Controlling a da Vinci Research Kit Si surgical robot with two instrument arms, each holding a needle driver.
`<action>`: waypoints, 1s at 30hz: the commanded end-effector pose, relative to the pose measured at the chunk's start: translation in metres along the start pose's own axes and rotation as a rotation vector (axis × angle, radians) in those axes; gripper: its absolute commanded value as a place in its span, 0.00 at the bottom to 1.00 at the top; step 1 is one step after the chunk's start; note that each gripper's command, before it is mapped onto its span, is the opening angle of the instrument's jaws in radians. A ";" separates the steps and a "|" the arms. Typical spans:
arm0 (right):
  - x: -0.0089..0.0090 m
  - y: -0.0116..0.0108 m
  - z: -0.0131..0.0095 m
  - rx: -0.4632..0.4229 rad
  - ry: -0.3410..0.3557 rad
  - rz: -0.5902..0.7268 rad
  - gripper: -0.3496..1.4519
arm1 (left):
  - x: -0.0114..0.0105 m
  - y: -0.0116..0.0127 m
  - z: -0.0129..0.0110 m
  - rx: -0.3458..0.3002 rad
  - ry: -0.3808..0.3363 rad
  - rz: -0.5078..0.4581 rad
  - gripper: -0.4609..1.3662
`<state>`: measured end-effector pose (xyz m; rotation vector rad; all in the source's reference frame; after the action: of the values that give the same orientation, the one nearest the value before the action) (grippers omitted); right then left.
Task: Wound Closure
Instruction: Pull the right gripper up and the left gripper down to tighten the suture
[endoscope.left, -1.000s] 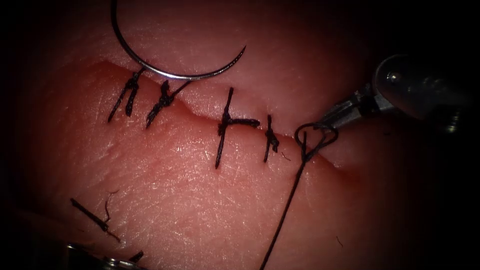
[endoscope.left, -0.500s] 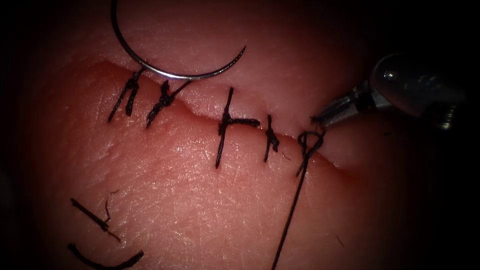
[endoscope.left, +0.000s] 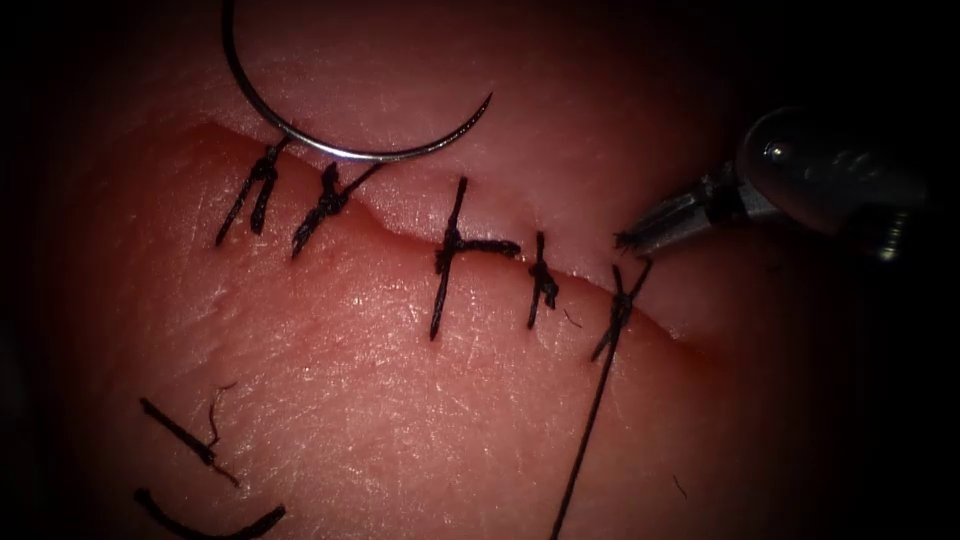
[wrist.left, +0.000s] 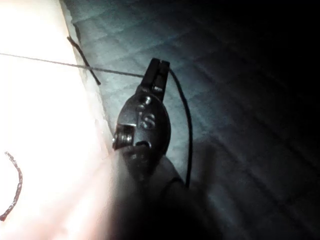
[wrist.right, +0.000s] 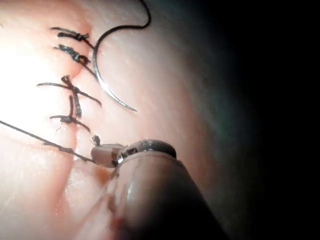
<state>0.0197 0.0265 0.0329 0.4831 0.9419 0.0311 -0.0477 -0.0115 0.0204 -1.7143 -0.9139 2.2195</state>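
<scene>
Pale tissue (endoscope.left: 400, 400) is seen with four stitches tied and a fifth knot (endoscope.left: 620, 305) cinched down from a loop. Thread (wrist.left: 45, 59) is clamped by the left tool (wrist.left: 159, 67); a short end is apparently pinched by the right tool (endoscope.left: 632, 238). Unheld, the needle (endoscope.left: 330, 148) is lying above the cut (endoscope.left: 690, 340), whose right end remains open.

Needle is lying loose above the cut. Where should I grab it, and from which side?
Judging by its pose, grip the needle on the bare arc low in its curve, behind the tip. It lies flat on the tissue, untouched by either tool, so come from above; the right tool is nearer that tip end.
</scene>
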 end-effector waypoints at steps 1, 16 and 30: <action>0.0001 0.0000 0.0000 -0.012 -0.002 0.007 0.00 | -0.0001 0.0003 0.0001 -0.039 0.001 -0.003 0.06; 0.0009 0.0012 -0.0005 -0.101 -0.037 -0.098 0.00 | -0.0013 0.0021 0.0006 -0.123 0.025 -0.033 0.06; 0.0009 0.0015 -0.0008 -0.130 -0.058 -0.194 0.00 | -0.0021 0.0024 0.0005 -0.125 0.025 -0.038 0.06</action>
<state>0.0199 0.0284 0.0324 0.2763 0.9205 -0.0984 -0.0469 -0.0146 0.0208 -1.7519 -1.0778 2.1555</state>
